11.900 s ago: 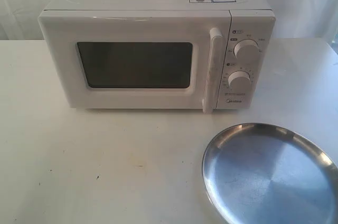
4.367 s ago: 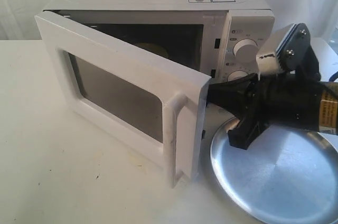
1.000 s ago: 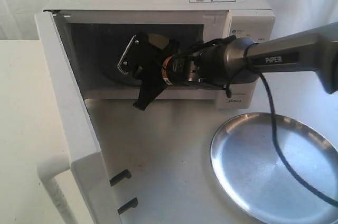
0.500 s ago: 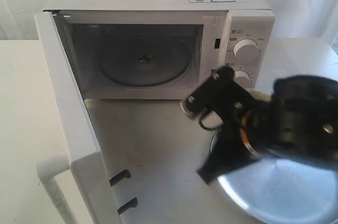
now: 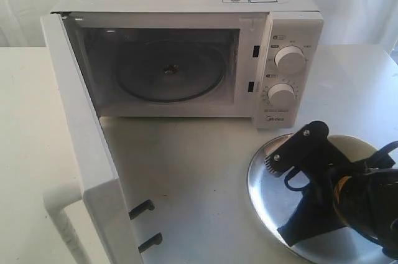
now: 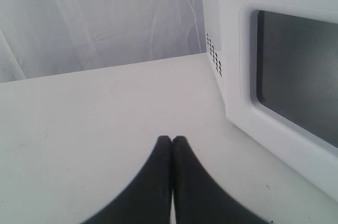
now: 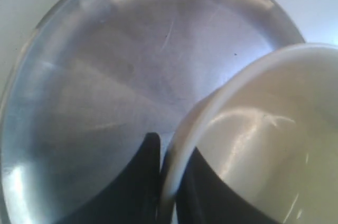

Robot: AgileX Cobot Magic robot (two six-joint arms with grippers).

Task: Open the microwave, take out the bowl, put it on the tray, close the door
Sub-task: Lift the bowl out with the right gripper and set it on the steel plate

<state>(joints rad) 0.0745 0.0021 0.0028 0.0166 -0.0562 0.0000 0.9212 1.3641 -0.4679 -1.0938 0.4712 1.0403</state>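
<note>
Bowl [image 7: 264, 145] in right jaws shows in wrist view and exterior view.

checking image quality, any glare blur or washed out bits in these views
Exterior view: backdrop washed out, glare on the tray. Right wrist view: bright streaks on the tray, bowl rim soft. Left wrist view: even light, left gripper blurred.

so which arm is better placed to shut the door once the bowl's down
Probably the left. Its jaws are shut and empty, low over the table, right beside the outer face of the open door. The right jaws are clamped on the rim of the bowl above the tray, on the far side from the door.
</note>
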